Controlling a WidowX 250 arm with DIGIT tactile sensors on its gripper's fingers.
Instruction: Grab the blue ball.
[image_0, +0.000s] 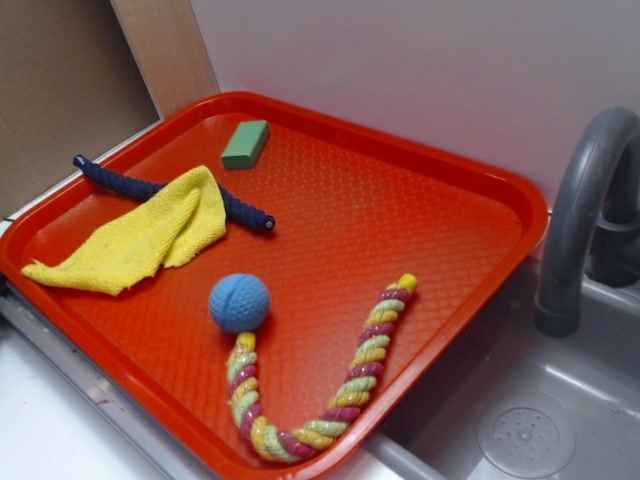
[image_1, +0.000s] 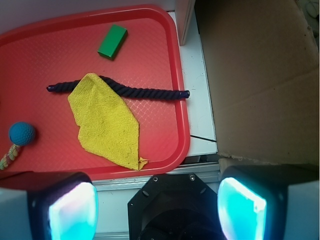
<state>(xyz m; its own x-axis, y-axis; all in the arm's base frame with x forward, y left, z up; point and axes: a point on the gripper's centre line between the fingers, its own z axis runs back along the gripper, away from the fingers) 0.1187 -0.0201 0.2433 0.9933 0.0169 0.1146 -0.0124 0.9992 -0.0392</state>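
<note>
The blue ball (image_0: 239, 302) is small, light blue and dimpled, resting on the red tray (image_0: 420, 190) near its front, touching one end of a striped rope toy (image_0: 340, 395). In the wrist view the blue ball (image_1: 22, 133) lies at the far left edge. My gripper (image_1: 157, 207) hangs high above the tray's outer rim, far from the ball, open with nothing between its two glowing cyan fingers (image_1: 72, 212). The gripper does not show in the exterior view.
A yellow cloth (image_0: 150, 235) lies draped over a long dark-blue ridged rod (image_0: 245, 212). A green block (image_0: 246, 144) sits at the tray's back. A grey sink (image_0: 520, 420) with a faucet (image_0: 585, 215) is on the right. Cardboard (image_1: 260, 75) stands beside the tray.
</note>
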